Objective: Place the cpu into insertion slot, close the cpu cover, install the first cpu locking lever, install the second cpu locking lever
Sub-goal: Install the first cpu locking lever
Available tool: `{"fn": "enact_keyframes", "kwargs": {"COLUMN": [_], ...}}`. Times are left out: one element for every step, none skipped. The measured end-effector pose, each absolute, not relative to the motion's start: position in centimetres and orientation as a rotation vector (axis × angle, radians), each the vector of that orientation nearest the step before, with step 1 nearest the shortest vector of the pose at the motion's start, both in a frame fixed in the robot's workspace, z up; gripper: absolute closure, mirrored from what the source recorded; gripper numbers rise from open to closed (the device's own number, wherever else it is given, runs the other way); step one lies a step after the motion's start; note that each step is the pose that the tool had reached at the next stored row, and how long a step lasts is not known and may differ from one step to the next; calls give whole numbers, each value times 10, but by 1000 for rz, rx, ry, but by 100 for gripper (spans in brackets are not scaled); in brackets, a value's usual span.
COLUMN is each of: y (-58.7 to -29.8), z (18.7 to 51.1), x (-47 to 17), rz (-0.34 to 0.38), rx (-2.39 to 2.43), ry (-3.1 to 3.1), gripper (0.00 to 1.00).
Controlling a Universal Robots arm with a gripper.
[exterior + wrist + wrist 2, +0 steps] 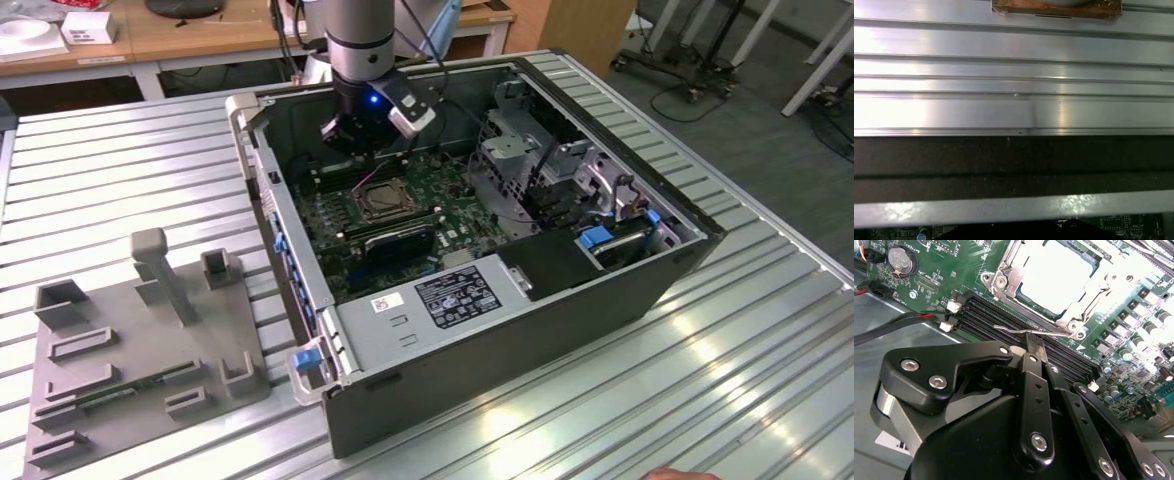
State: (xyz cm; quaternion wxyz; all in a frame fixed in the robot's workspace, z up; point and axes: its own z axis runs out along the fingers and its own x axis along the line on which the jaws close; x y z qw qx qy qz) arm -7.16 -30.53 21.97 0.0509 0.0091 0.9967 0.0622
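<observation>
My black claw (1035,347) is pinched narrow against the thin silver locking lever (1019,330) to work it, just below the pale square cpu (1056,275) seated under its silvery metal cover frame (1006,277), upper centre of the second wrist view.

From my station I count one open computer case (534,330) on the counter (120,170), one grey fixture tray (134,350) beside it, one chip (1056,275) under one metal cover (1004,277), one coin battery (902,260), and one arm (360,40).
</observation>
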Motion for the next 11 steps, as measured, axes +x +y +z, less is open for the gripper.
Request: {"fn": "enact_keyframes", "kwargs": {"y": [-305, -305, -305, -305, -305, -305, -305, -305, -305, -305, -305], "z": [219, 218, 218, 217, 217, 216, 215, 215, 214, 214, 213], "x": [-72, -71, -71, -71, -71, -71, -71, -71, -70, -70, -70], "rz": [189, 189, 189, 189, 189, 189, 189, 189, 189, 189, 189], "rx": [28, 28, 28, 28, 28, 28, 28, 28, 28, 28, 28], "ry": [3034, 3034, 3034, 3034, 3034, 3034, 3034, 3034, 3034, 3034, 3034], "gripper": [89, 89, 89, 89, 89, 89, 89, 89, 89, 89, 89]}}
